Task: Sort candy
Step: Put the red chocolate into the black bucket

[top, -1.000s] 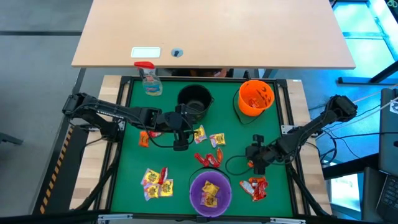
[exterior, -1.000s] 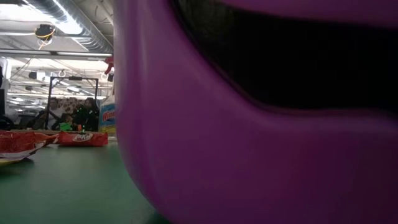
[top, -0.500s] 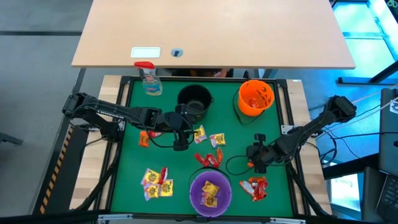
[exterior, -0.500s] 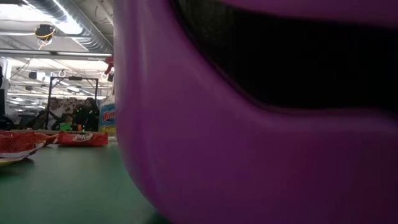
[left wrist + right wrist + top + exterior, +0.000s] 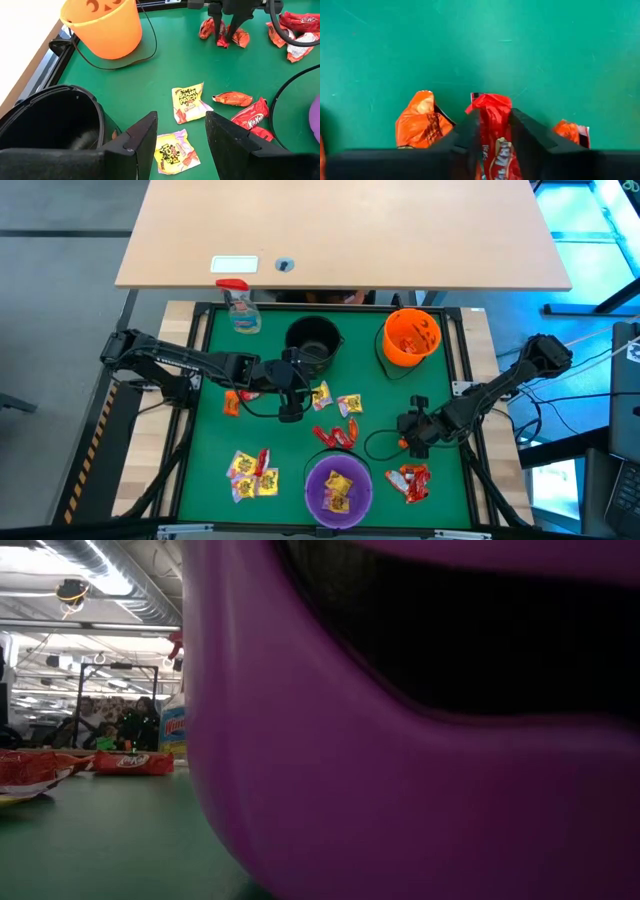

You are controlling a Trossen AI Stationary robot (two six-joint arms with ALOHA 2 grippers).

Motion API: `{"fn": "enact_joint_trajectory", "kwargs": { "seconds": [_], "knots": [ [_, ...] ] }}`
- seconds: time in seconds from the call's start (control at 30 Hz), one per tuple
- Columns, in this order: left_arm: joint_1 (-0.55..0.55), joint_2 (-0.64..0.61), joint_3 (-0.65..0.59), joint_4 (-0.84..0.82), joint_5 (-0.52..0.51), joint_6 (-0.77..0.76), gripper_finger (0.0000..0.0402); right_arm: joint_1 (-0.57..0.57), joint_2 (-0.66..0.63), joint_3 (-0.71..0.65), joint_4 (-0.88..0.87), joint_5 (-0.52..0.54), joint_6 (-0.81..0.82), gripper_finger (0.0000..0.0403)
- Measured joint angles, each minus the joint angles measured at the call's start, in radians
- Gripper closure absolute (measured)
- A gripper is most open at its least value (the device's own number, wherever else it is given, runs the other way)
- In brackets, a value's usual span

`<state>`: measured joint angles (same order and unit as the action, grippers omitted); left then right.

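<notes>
Pretty even overhead light on the green mat [image 5: 200,470] from where I'm standing, soft shadows only, no harsh glare; there's a cyan glow off to the room's right side; down at table height the purple bowl [image 5: 400,790] sits so close it's a dim, blurry wall, its opening nearly black; bright ceiling strip lights [image 5: 100,575] blow out behind; wrist shots look sharp, the near fingers [image 5: 140,145] dark and soft.

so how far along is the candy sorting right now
Partly done. Some candy already sits in the purple bowl and the orange bucket. In hand: the right gripper has its fingers closing around a red packet on the mat. The left gripper hangs open above yellow packets. Several packets are still scattered on the green mat.
</notes>
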<state>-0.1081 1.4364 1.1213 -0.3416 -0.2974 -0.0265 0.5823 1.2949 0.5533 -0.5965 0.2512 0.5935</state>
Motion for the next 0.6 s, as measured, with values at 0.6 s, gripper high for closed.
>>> {"fn": "enact_joint_trajectory", "kwargs": {
  "seconds": [0.6],
  "knots": [
    [-0.01,0.0,0.0,0.029,0.0,0.008,0.0244,0.0,-0.033,0.162,-0.086,0.097,-0.086,0.0392]
  ]
}}
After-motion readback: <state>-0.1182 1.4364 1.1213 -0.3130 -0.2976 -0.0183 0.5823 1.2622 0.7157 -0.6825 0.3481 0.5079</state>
